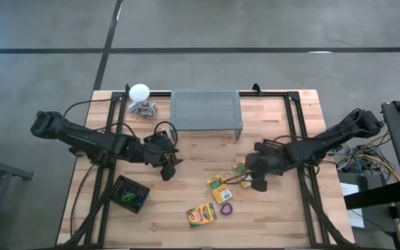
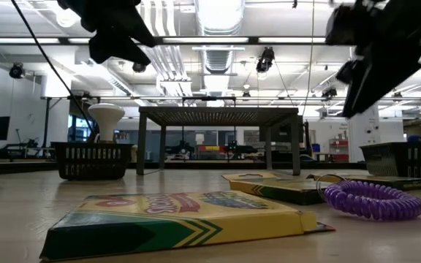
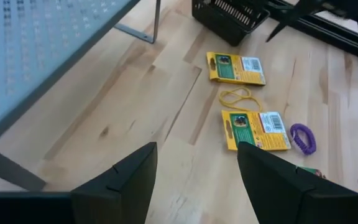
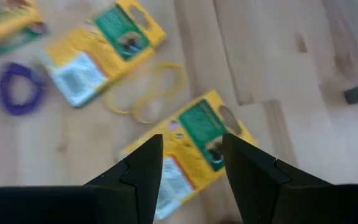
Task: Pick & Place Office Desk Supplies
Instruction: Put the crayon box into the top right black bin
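Observation:
Three yellow-and-green crayon boxes lie flat on the wooden table point(image 1: 219, 187), point(image 1: 201, 214), point(image 1: 240, 169). Yellowish rubber bands point(image 4: 145, 93) lie between two of the boxes. A purple loop point(image 1: 226, 209) rests beside the middle box. My right gripper point(image 4: 191, 149) is open and hangs in the air over the box nearest the right side point(image 4: 197, 134), touching nothing. My left gripper point(image 3: 197, 155) is open and empty, raised above the table to the left of the boxes point(image 1: 167, 165).
The grey perforated stand point(image 1: 207, 111) is at the far middle, with the white ball-topped object point(image 1: 140, 94) to its left. A black basket point(image 1: 129, 193) holding green and purple items sits near left. Another black basket point(image 3: 229, 15) stands on the right.

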Motion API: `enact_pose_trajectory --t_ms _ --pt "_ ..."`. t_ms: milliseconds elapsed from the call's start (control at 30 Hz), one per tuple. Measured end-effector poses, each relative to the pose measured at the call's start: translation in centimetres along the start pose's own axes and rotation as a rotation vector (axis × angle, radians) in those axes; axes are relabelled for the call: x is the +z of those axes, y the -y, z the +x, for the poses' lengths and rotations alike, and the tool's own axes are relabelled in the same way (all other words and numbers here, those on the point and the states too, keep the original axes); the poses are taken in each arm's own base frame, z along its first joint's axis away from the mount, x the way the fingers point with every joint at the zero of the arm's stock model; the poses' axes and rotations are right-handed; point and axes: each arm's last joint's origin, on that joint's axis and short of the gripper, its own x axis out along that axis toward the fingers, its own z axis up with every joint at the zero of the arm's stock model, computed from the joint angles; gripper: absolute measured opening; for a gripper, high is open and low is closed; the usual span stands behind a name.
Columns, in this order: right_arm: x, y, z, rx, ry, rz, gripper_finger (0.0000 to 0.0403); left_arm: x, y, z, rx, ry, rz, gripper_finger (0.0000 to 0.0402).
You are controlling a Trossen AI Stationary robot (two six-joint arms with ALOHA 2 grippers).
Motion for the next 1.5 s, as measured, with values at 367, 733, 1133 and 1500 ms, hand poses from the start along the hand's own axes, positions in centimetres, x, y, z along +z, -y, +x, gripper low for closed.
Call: enact_pose_trajectory --t_ms 367,733,1133,1500 --pt "2.1 3.6 3.5 0.075 -0.195 -0.065 0.0164 -0.7 -0.2 0.3 0.001 -0.020 -0.043 0.0229" --pt "1.9 7.7 4.4 0.142 -0.226 -0.245 0.0164 -0.7 -0.2 0.3 0.001 -0.019 -0.035 0.0229" --pt "0.3 14.0 4.9 0.429 -0.062 0.143 0.0164 -0.7 -0.2 0.3 0.004 -0.017 0.005 0.0230" --pt "1.3 14.8 6.8 0.570 -0.167 0.362 0.0164 -0.6 -0.2 0.3 0.024 -0.004 0.025 0.0230"
